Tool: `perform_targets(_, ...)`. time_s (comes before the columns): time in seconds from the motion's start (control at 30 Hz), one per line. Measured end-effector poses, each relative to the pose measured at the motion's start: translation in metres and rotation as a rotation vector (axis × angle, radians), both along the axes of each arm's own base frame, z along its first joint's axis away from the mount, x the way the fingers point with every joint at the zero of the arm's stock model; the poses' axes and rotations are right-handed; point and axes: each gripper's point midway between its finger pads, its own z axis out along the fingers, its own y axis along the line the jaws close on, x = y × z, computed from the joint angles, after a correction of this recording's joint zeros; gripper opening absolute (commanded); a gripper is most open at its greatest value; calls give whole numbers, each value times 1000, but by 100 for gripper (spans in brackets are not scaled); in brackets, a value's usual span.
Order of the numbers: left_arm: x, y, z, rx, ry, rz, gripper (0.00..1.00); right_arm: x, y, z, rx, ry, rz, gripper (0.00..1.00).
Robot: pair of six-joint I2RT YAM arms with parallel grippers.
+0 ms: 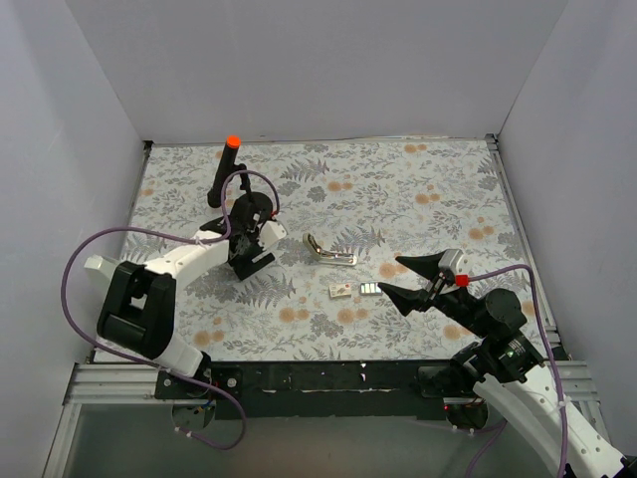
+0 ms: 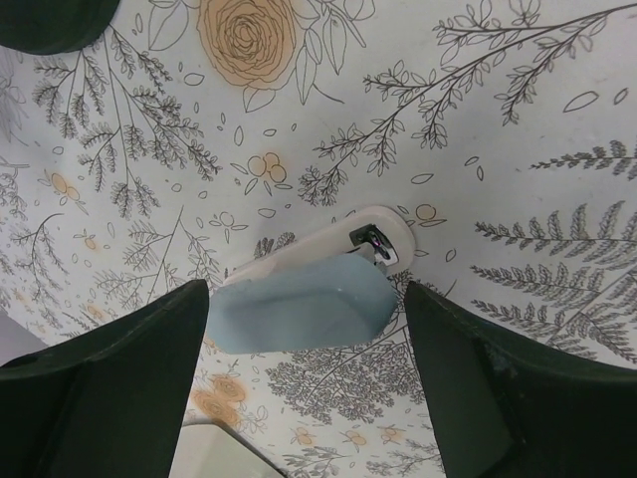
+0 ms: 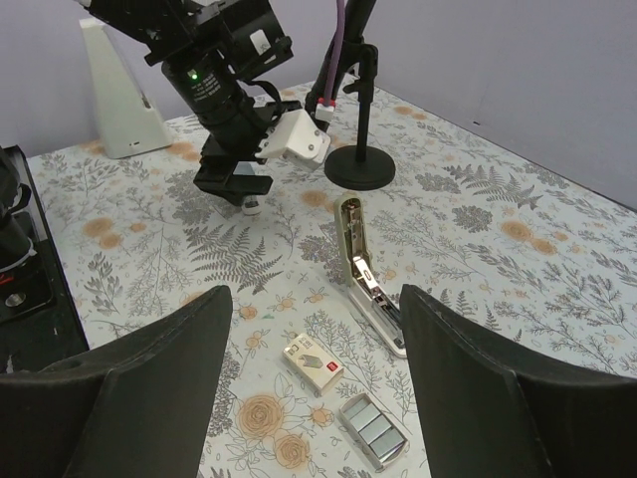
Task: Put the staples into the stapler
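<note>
The pale olive-green stapler lies opened wide, its top arm raised, mid-table, its silver metal inside showing; it also shows in the right wrist view. In front of it lie the small whitish staple box and an open tray of silvery staples. My right gripper is open and empty, just right of the staples and above the table. My left gripper is open, low over a light blue bar that lies between its fingers.
A black stand with an orange tip stands behind the left gripper. White walls close in the floral table on three sides. A black rail runs along the near edge.
</note>
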Motion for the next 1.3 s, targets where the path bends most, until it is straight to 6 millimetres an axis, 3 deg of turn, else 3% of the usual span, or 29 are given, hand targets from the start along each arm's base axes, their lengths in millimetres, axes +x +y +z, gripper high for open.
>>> perform_targets(0.27,5,6,-17,61,32,9,71,0,0,0,0,0,0,76)
perform_targets(0.77,40,3,-12,-7,-5,169,64,0,0,0,0,0,0,75)
perform_targets(0.97,35,1,-13,-46,20,205,59,0,0,0,-1,0,1,75)
perform_targets(1.13,32,-3,-11,-81,49,227,49,-1,0,0,-1,0,4,75)
perform_targets(1.3,35,-7,-3,-111,51,247,49,-1,0,0,-1,0,4,75)
